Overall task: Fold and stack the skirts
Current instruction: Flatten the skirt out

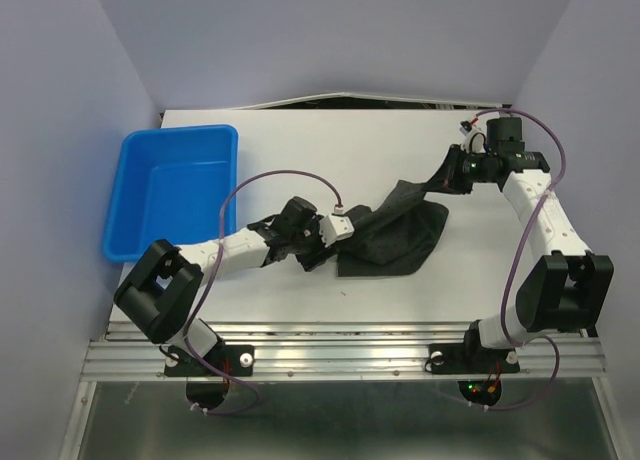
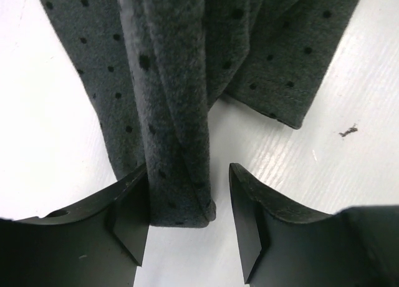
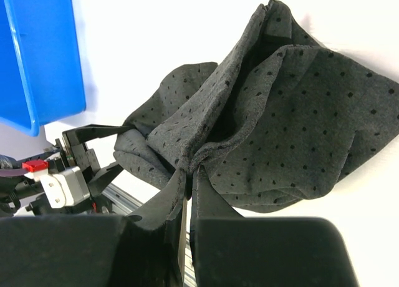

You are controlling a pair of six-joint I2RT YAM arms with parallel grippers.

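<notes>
One dark dotted skirt (image 1: 395, 235) lies bunched in the middle of the white table. My right gripper (image 1: 447, 172) is shut on its far corner and holds that corner lifted; in the right wrist view the cloth (image 3: 274, 118) is pinched between the jaws (image 3: 190, 175). My left gripper (image 1: 345, 225) is open at the skirt's near left edge. In the left wrist view a folded edge of the skirt (image 2: 174, 143) lies between the spread fingers (image 2: 134, 206), touching the left one. No second skirt shows.
A blue tub (image 1: 175, 190) stands empty at the table's left, also in the right wrist view (image 3: 37, 56). The table's (image 1: 300, 140) back edge meets the wall. A small dark scrap (image 2: 348, 131) lies on the table in front of the skirt.
</notes>
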